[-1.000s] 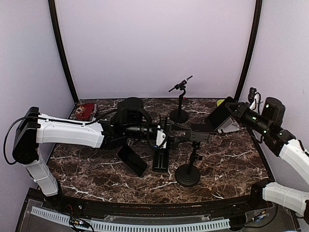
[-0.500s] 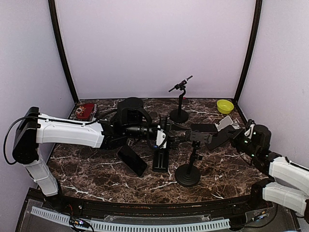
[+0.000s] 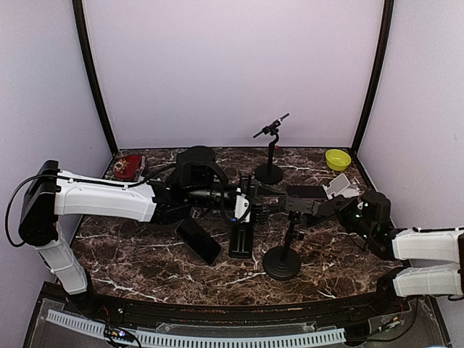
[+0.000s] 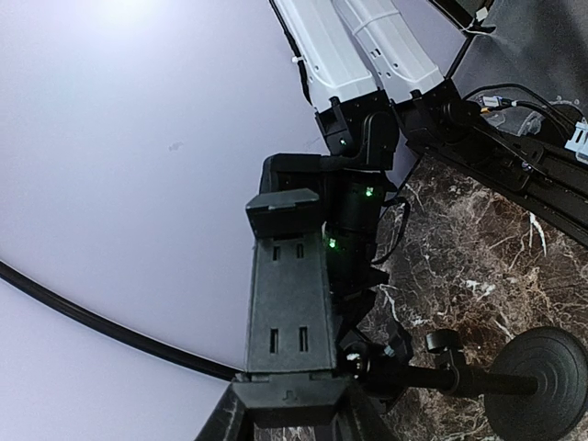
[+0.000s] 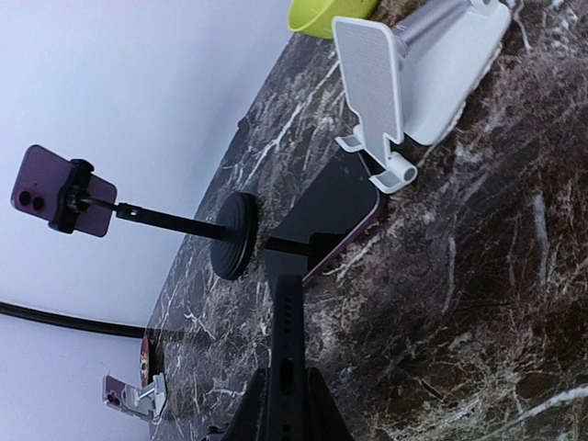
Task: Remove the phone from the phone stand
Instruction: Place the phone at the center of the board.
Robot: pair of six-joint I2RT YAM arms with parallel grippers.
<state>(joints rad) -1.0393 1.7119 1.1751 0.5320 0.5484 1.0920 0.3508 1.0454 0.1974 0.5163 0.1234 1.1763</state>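
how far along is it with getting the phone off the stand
Mostly done: the white stand is empty and the phone lies flat on the marble beside it. In hand: the right gripper holds another black phone above the table. Left: setting that phone down.

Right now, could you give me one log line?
left gripper: shut on stand clamp | right gripper: holding a phone | clamp's phone: unseen

The left arm [image 3: 101,197] has long white shells with black joints, a fat black block at its elbow and a thin black cable [image 3: 10,210] that loops beside the block. The right arm [image 3: 428,245] is white and black too, with tiny green lights on its dark wrist [image 3: 366,214].
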